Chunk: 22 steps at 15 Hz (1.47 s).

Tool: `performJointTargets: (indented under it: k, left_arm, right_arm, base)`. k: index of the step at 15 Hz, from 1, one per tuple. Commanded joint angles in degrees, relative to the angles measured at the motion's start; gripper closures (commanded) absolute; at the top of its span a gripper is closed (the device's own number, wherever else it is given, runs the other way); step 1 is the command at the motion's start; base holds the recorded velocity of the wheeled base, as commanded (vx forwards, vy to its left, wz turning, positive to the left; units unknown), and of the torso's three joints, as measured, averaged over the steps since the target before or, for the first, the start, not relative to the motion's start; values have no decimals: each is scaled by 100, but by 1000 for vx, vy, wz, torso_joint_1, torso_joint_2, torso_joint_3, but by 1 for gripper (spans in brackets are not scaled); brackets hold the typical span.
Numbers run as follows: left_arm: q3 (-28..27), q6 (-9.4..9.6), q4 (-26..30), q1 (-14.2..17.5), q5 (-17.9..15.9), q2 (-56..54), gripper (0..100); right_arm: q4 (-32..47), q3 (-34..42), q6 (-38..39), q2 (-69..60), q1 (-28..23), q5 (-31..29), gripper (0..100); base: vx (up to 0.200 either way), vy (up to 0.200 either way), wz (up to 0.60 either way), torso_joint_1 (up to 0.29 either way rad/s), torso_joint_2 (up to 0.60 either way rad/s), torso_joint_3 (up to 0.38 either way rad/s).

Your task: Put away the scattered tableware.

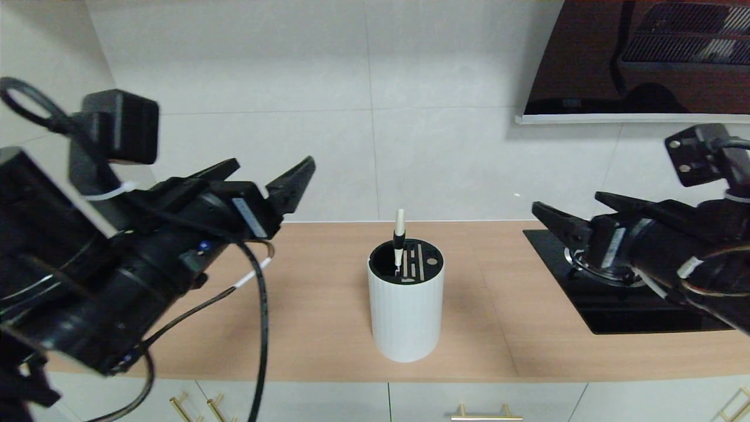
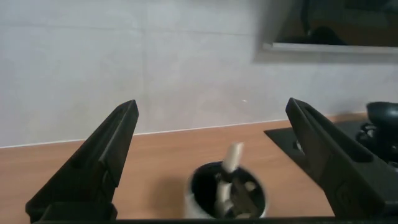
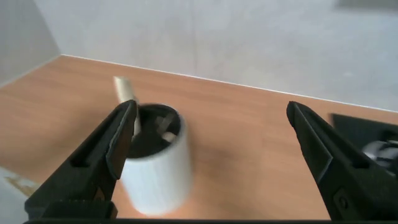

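Tableware that we can see is one thin piece [image 1: 399, 234] with a pale top and a dark band. It stands almost upright in a slot of the white holder [image 1: 406, 310], and its top pokes out. The other end is hidden inside, so we cannot tell if it is a knife, a fork or a spoon. The holder stands in the middle of the wooden surface [image 1: 316, 305], well apart from the black stove [image 1: 615, 305] on our right.

Our left claw [image 1: 272, 164] hangs in the air over the left part of the surface. It is wide open and has nothing in it. Our right claw [image 1: 567, 202] hangs in the air on the stove side. It is wide open too, and it has nothing in it. Both claws are well apart from the holder.

We think the piece is light and stiff. Its top looks smooth, so it may slip in a claw. The best place to take hold would be the pale top, because that is the part that sticks out. A straight pull up should keep it from catching in the slot.

We think the holder is tall and hard. A push from the side may tip it over. To us, this piece looks put away already.
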Motion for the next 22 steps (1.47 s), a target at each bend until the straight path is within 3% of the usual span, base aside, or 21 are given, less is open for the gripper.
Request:
performJointTargets:
  k: [1,2,3,5,7,8,10,12,14,15,18,19,20,22]
  left_arm:
    - [1068,350,409,578,-54,-1660,0]
    - [1226,394,585,684,-62,-1950,0]
    - [1481,394,1112,789,-54,-2636,0]
    - [1674,412,2316,789,-54,-3901,0]
    - [1657,412,3837,912,-71,-5158,0]
    - [1639,403,4514,1194,-98,-5756,0]
    - [1683,403,5085,1651,-344,-6485,0]
    - [1788,403,5726,2310,-792,-7443,0]
    - [1973,306,5832,2538,-695,-7602,0]
    - [2061,183,5656,2582,-572,-7602,0]
    - [2219,165,5498,3031,-537,-7645,0]
    - [2412,262,5630,3338,-704,-8032,0]
    - [2527,332,5709,3391,-845,-8164,0]
    - [3326,508,5735,3400,-924,-8164,0]
  right_arm:
    - [57,1232,-142,-2051,-183,102,0]
    - [180,1381,-177,-2464,-201,102,0]
    - [724,1592,-168,-3290,-693,50,0]
    - [1893,1829,-54,-4521,-1765,260,0]
    - [3150,1715,-19,-5663,-2152,296,0]
    - [3748,1592,-19,-6103,-2301,278,0]
    - [4433,1478,-19,-6648,-2433,278,0]
    - [4987,1487,-45,-7210,-2583,278,0]
    - [5145,1750,-45,-7483,-3154,445,0]
    - [5163,1926,-63,-7746,-3251,630,0]
    - [5049,2313,-115,-7860,-3321,454,0]
    - [4908,2410,-115,-7860,-3321,296,0]
    - [4847,2462,-115,-7860,-3321,287,0]
    - [4170,2990,-133,-7860,-3321,287,0]
  base:
    - [0,0,0,0,0,0]
    - [0,0,0,0,0,0]
    - [0,0,0,0,0,0]
    - [0,0,0,0,0,0]
    - [0,0,0,0,0,0]
    - [0,0,0,0,0,0]
    - [0,0,0,0,0,0]
    - [0,0,0,0,0,0]
    - [0,0,0,0,0,0]
    - [0,0,0,0,0,0]
    - [0,0,0,0,0,0]
    - [0,0,0,0,0,0]
    - [0,0,0,0,0,0]
    - [0,0,0,0,0,0]
